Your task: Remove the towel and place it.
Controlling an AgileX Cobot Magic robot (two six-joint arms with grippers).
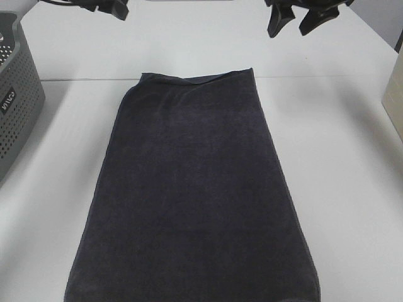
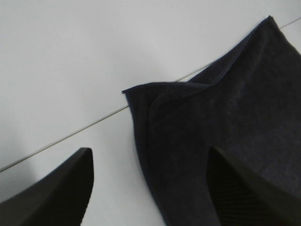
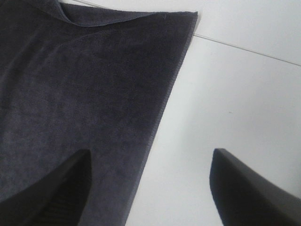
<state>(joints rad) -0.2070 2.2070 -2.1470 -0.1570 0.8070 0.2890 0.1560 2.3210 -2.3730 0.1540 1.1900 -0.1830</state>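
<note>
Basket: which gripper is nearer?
Left. The left gripper hangs above the table's far edge, toward the basket side. The right gripper is across the towel, further from it.

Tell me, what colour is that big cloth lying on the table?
The towel is a plain dark charcoal, no pattern. The exterior high view shows it best.

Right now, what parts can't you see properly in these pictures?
- Towel: its near end is cut off by the bottom edge of the high view.
- Grey basket: the left edge crops it; its inside is hidden.
- Beige thing: cropped by the right edge, can't identify.
- Left gripper and right gripper: the arms are cut off by the top edge.
</note>
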